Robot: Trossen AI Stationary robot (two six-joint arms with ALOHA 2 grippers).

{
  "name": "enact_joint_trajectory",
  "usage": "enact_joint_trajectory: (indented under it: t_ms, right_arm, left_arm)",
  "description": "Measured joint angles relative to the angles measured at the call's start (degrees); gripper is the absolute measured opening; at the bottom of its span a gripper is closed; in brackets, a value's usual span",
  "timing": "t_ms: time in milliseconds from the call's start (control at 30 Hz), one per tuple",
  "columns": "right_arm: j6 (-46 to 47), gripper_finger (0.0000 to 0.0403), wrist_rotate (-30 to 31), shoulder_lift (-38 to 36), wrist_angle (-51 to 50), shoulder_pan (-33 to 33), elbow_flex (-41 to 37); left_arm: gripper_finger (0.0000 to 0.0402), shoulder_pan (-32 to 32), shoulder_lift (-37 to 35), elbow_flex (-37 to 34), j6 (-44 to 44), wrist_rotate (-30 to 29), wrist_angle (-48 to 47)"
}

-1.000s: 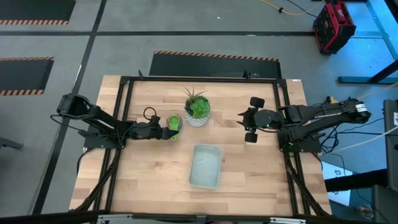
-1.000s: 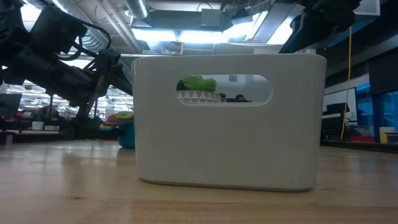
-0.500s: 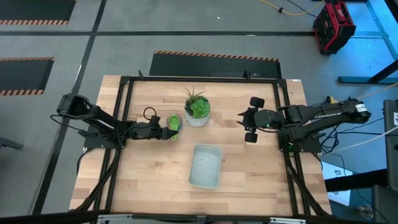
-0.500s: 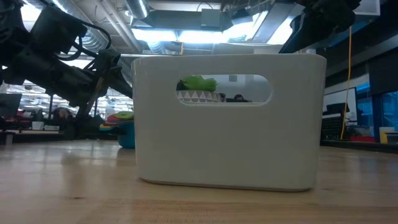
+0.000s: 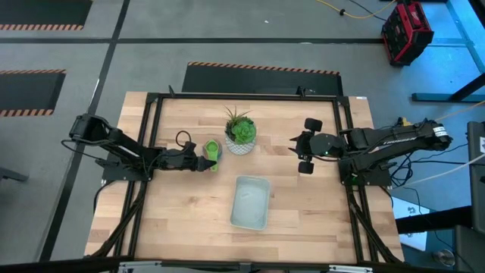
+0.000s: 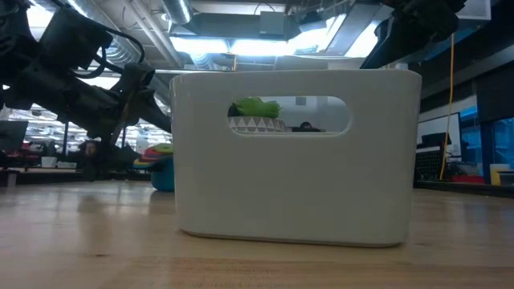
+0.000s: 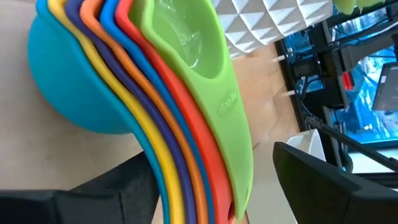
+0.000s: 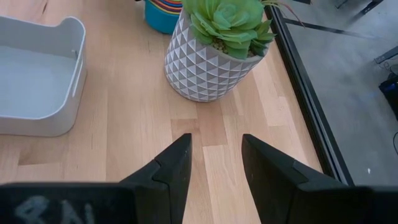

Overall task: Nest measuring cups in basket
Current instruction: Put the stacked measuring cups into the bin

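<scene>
Step in hand: grasp of the measuring cups (image 5: 211, 154), which stand already nested as one stack (teal at the bottom, green on top) on the desk, toward its left half and nearer the far edge, just beside the white pot with the succulent (image 5: 241, 136). My left claw (image 5: 201, 161) is at the stack's handles; in my wrist view the fanned handles (image 7: 205, 155) lie between my two dark fingers (image 7: 329, 180), which are spread on either side and, as far as I can judge, not yet pressed on them.

My right claw (image 8: 214, 165) waits near the desk's right edge, fingers parted, holding nothing.

The basket (image 5: 250, 202) sits empty near the middle of the front edge, well apart from the stack.

Next move, my judgement: close on the handles, lift the stack clear of the pot, carry it toward the front edge, lower it into the basket.

Surface: pale wood planks (image 5: 182, 205) in a black frame. Room: grey floor with hazard-striped mats; red case at far right.
</scene>
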Motion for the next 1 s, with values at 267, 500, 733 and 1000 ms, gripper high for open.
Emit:
enact_joint_trajectory:
  t_ms: [267,500,733,1000]
  right_arm:
    - [-0.14,0.0145,0.0,0.0,0.0,0.0,0.0]
    - [-0.01,0.0145,0.0,0.0,0.01,0.0,0.0]
    - [-0.06,0.0145,0.0,0.0,0.0,0.0,0.0]
    - [0.01,0.0145,0.0,0.0,0.0,0.0,0.0]
  left_arm:
    - [0.0254,0.02,0.0,0.0,0.0,-0.02,0.0]
    - [0.025,0.02,0.0,0.0,0.02,-0.04,0.0]
    - [0.0245,0.02,0.0,0.0,0.02,-0.06,0.0]
    - [0.0206,0.02,0.0,0.0,0.21,-0.13,0.0]
